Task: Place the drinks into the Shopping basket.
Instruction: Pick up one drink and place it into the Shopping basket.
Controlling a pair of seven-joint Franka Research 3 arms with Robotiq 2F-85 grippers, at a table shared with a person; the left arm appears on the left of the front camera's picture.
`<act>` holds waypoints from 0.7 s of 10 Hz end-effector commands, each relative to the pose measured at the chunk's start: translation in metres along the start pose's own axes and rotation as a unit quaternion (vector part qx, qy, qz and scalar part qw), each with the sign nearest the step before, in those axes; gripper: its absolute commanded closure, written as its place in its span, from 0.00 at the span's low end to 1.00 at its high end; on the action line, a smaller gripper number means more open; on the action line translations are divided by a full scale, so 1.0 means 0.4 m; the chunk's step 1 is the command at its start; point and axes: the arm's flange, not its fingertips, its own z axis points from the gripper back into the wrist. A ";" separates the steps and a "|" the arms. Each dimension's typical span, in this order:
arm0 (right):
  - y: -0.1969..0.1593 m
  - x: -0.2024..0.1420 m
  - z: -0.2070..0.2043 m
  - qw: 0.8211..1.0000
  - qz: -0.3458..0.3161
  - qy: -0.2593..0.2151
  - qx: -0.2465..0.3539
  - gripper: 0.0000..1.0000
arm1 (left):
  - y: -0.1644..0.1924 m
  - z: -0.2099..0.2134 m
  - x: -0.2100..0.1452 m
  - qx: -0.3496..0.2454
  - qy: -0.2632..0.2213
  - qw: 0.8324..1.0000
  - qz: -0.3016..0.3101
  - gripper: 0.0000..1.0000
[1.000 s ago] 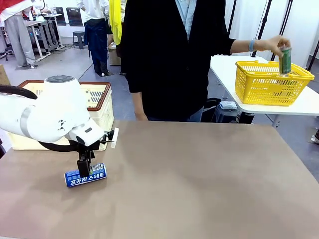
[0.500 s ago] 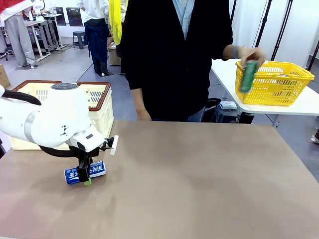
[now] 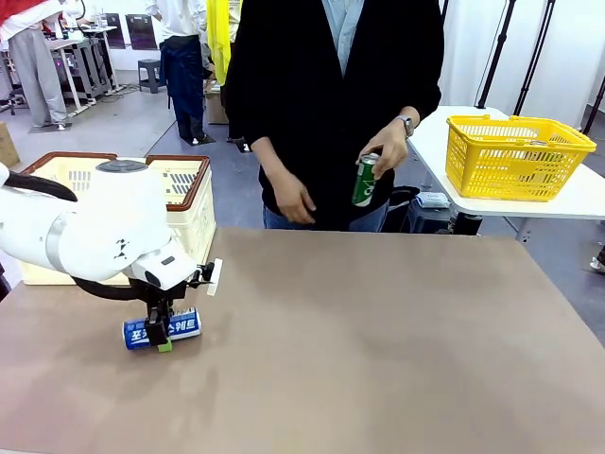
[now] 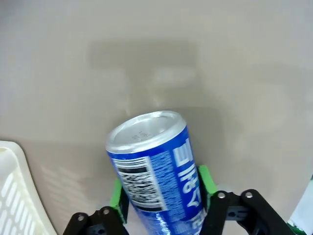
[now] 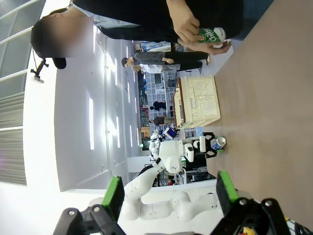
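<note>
Blue can [image 3: 184, 324] lies on its side on the counter [image 3: 378, 359], lower left of the front view, just in front of the cream basket [image 3: 194, 203]. The left tool [image 3: 159, 339] is clamped across its body, with the green pads [image 4: 117, 196] pressed to opposite sides of the can, as the left wrist view shows; the silver end sticks out beyond them. The right tool [image 5: 168, 196] stands apart with nothing between its fingers.

The can looks like thin, smooth metal, so it is likely slippery and free to roll if let go on the counter. Whether it is full cannot be told. A full one would be fairly heavy for its size and stiff; an empty one is light and dents easily. The round body near the middle is the sound place to hold, with moderate pressure and the can kept level. A green can [image 3: 365, 180] is in the person's hand [image 3: 386, 149], upper middle.
</note>
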 end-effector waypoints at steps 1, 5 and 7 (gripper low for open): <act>0.005 -0.010 0.002 1.000 0.004 0.005 0.000 0.00 | -0.086 -0.017 -0.051 0.009 0.004 1.000 -0.002 1.00; 0.005 -0.010 0.002 1.000 0.004 0.005 0.000 0.00 | -0.127 0.077 -0.080 0.002 -0.014 0.999 0.047 1.00; 0.005 -0.010 0.002 1.000 0.004 0.005 0.000 0.00 | -0.178 0.273 -0.144 0.017 -0.034 0.998 0.047 1.00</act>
